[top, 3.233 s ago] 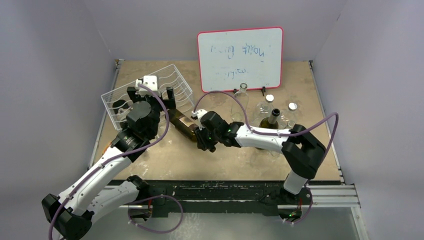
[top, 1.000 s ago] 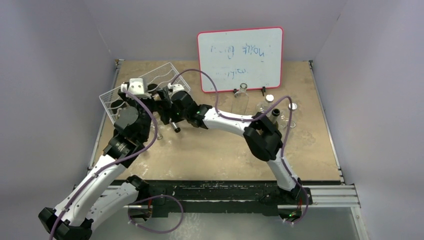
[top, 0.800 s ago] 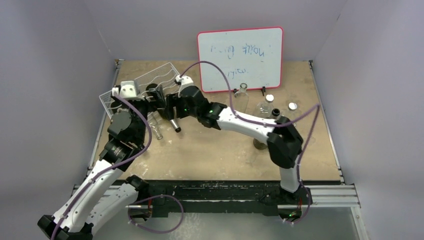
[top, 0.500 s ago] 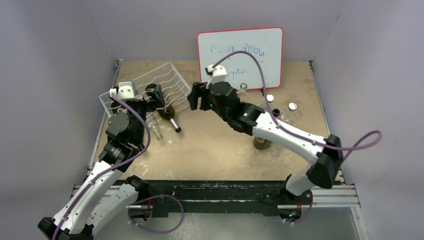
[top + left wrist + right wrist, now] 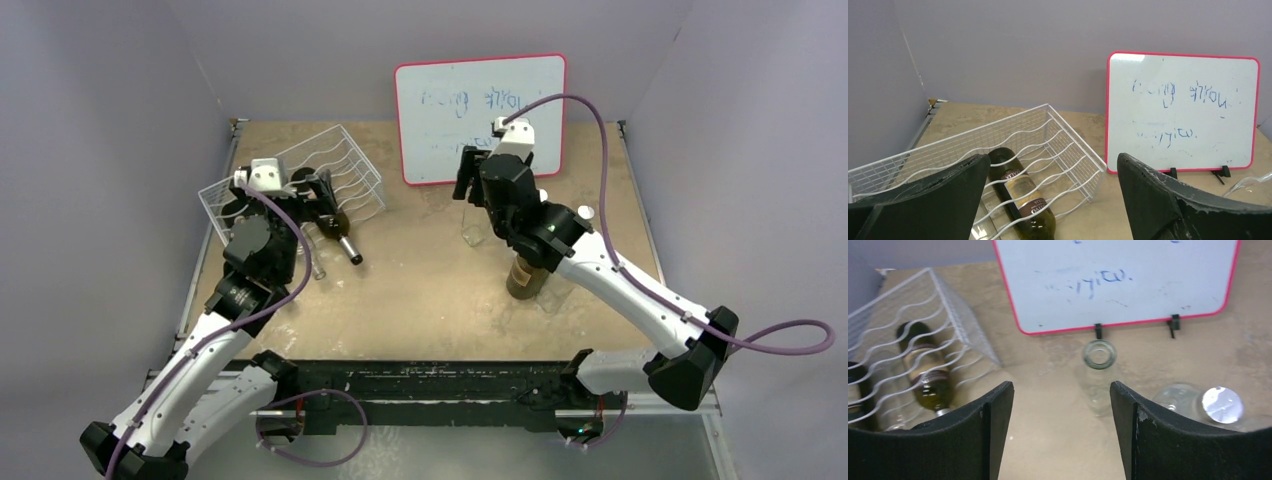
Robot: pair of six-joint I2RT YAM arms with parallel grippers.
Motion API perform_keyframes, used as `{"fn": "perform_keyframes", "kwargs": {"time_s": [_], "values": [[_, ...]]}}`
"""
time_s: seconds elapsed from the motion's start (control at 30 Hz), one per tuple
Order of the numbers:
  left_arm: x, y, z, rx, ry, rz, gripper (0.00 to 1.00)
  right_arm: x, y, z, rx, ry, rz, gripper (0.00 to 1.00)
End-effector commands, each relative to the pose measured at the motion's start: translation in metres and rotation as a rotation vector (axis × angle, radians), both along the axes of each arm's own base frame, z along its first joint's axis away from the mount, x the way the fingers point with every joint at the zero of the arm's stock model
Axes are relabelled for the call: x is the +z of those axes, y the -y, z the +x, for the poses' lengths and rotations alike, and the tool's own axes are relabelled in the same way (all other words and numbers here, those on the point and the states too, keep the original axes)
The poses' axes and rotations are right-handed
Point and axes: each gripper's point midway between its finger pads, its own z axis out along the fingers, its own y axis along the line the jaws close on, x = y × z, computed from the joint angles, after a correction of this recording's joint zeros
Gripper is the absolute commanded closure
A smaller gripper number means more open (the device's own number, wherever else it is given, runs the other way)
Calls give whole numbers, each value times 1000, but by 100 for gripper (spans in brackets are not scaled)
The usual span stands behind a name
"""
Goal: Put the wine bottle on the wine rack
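Since the wine bottle (image 5: 1020,192) lies on its side among the wavy rods of the wine rack (image 5: 1058,150), label up, I judge the placement essentially made. Step in hand: release and clearing off.

Top view: neck and cap project out of the rack's open front toward the near side of the surface (image 5: 430,300). Cannot tell whether the body sits fully in a cradle or rests partly on the surface beneath.

Left tool (image 5: 1051,165): released, fingers wide apart, nothing between them, hovering just beside the rack and facing across it.

Right tool (image 5: 1060,390): released too and empty, well apart from the rack, near the whiteboard (image 5: 480,118), with a clear glass bottle (image 5: 1098,367) just ahead of it.

A second dark bottle (image 5: 527,278) stands upright under the right arm. Not part of this placement, as far as I can judge.

Next move, my estimate: draw the left tool straight back from the rack without brushing the wires or the projecting neck, since a nudge there could roll the bottle. Then check the seating before logging the task as finished.
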Motion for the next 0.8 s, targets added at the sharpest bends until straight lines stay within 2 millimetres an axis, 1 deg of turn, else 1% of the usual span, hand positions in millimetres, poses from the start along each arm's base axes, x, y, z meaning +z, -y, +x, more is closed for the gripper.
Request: {"fn": "perform_keyframes", "kwargs": {"time_s": [0.0, 0.07, 0.17, 0.23, 0.33, 0.43, 0.57, 0.67, 0.73, 0.77], "values": [[11, 4, 1, -25, 44, -36, 0, -17, 29, 9, -82, -29, -69, 27], [9, 8, 2, -44, 38, -19, 0, -26, 33, 16, -86, -51, -78, 28], [8, 20, 2, -111, 39, 2, 0, -36, 35, 28, -82, -67, -94, 29], [6, 27, 3, -146, 36, 14, 0, -39, 31, 35, -56, -68, -99, 30], [2, 30, 5, -155, 25, 22, 0, -42, 21, 47, 6, -60, -85, 32], [-2, 31, 7, -156, 15, 37, 0, -44, 24, 57, -17, -68, -79, 36], [-1, 34, 5, -176, 26, 38, 0, -53, 27, 67, -48, -85, -92, 45], [-3, 35, 6, -179, 28, 47, 0, -67, 29, 71, -69, -117, -128, 50], [-4, 35, 6, -178, 27, 49, 0, -71, 30, 72, -68, -119, -142, 55], [-4, 34, 6, -176, 28, 49, 0, -72, 30, 72, -67, -116, -151, 60]]}}
